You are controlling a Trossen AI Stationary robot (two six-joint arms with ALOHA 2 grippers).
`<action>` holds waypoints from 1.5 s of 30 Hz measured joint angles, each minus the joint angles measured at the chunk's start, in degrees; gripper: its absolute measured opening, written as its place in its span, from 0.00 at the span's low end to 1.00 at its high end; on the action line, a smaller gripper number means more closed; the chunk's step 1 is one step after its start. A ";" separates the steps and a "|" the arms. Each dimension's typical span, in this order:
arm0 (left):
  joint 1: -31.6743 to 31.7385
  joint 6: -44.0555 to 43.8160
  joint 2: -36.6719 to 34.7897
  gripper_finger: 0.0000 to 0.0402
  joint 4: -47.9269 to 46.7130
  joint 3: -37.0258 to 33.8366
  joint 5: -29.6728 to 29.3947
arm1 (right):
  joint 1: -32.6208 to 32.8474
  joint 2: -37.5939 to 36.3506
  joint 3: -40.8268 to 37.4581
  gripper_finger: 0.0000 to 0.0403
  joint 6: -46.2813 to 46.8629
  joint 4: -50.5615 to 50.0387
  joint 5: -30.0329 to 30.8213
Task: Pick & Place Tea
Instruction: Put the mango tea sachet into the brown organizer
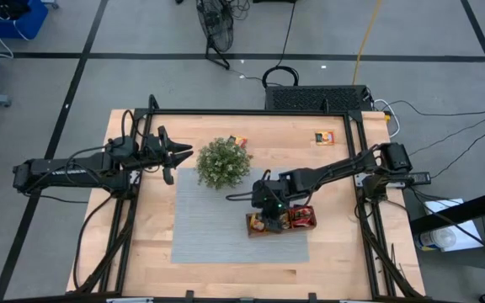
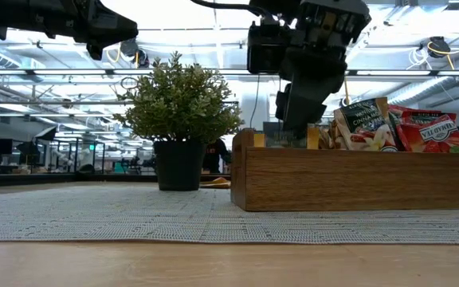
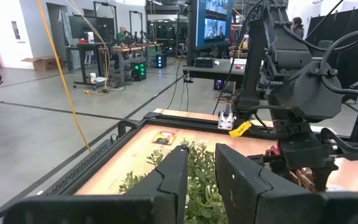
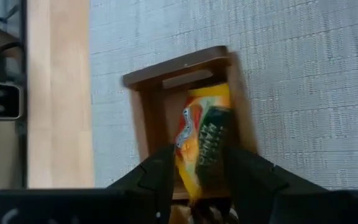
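Over the desk [image 1: 141,252], seen from above, my right jaws [image 1: 266,208] hang at the left end of the wooden tray [image 1: 280,230] on the grey mat [image 1: 217,227], where red sachets [image 1: 301,217] fill the tray's right end. My left jaws [image 1: 185,152] wait beside the potted plant [image 1: 223,162], and two loose sachets [image 1: 323,137] lie near the desk's far edge.

At desk level, my right jaws [image 2: 293,112] reach down into the tray's [image 2: 357,183] left compartment; sachets [image 2: 425,131] stand upright further along it.

From my left wrist, my left jaws [image 3: 199,171] stand slightly apart above the plant's leaves [image 3: 199,162], holding nothing.

From my right wrist, my jaws [image 4: 199,171] are closing on an orange-and-green tea sachet [image 4: 202,146], which lies in the end compartment.
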 joint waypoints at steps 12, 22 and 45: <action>0.00 0.02 -0.02 0.22 0.00 0.00 0.00 | 0.04 0.00 0.00 0.26 0.44 3.40 -4.42; -0.02 0.02 -0.02 0.22 0.00 0.02 0.00 | 1.36 -0.02 0.00 0.03 -5.58 3.52 -4.16; -0.02 0.02 0.00 0.22 0.00 0.00 0.00 | 7.29 -0.02 0.00 0.00 -15.87 1.09 22.74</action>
